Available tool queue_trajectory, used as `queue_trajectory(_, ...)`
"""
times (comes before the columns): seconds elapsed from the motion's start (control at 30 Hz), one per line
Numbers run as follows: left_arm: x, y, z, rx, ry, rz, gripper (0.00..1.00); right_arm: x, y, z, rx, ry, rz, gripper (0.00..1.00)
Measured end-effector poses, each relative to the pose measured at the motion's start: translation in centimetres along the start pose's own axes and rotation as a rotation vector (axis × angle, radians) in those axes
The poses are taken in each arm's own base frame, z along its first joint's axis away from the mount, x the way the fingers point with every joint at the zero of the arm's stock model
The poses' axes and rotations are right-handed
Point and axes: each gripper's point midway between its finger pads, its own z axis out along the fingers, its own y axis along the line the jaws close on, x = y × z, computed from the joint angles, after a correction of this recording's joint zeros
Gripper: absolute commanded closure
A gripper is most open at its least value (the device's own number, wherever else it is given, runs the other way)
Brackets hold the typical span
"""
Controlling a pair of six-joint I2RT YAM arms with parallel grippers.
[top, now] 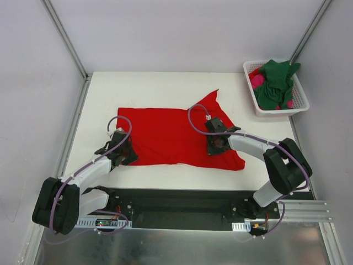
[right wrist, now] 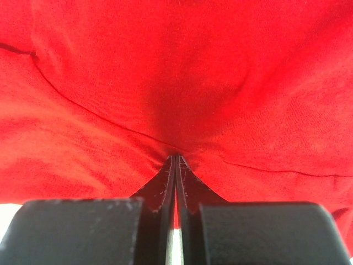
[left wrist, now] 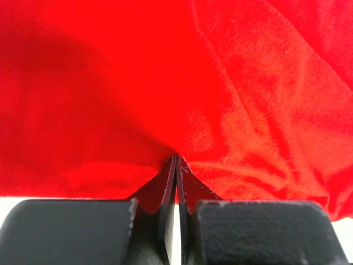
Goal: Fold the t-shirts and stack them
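The bright red t-shirt (top: 171, 135) lies spread on the white table, one corner peaked up at the far right. My left gripper (top: 124, 155) is shut on its near left edge; the left wrist view shows the closed tips (left wrist: 176, 160) pinching red cloth (left wrist: 165, 83). My right gripper (top: 217, 144) is shut on the shirt near its right side; the right wrist view shows the tips (right wrist: 176, 159) closed on red cloth (right wrist: 176, 72). The dark green t-shirt (top: 276, 83) and the magenta-pink t-shirt (top: 257, 80) lie bunched in the basket.
A white slotted plastic basket (top: 298, 102) stands at the table's far right corner. Grey walls and metal frame posts enclose the white table (top: 165, 83). The black base plate of the arms (top: 176, 207) runs along the near edge.
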Motion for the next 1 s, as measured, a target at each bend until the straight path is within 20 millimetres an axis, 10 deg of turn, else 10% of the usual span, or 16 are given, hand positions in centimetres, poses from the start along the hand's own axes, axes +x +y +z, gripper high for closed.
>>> queue_trajectory(1.0,1.9,3.0,-2.3,-0.118,-0.001,-0.010,1.00,5.1,-3.2,-2.7,0.078,0.076,0.028,0.99)
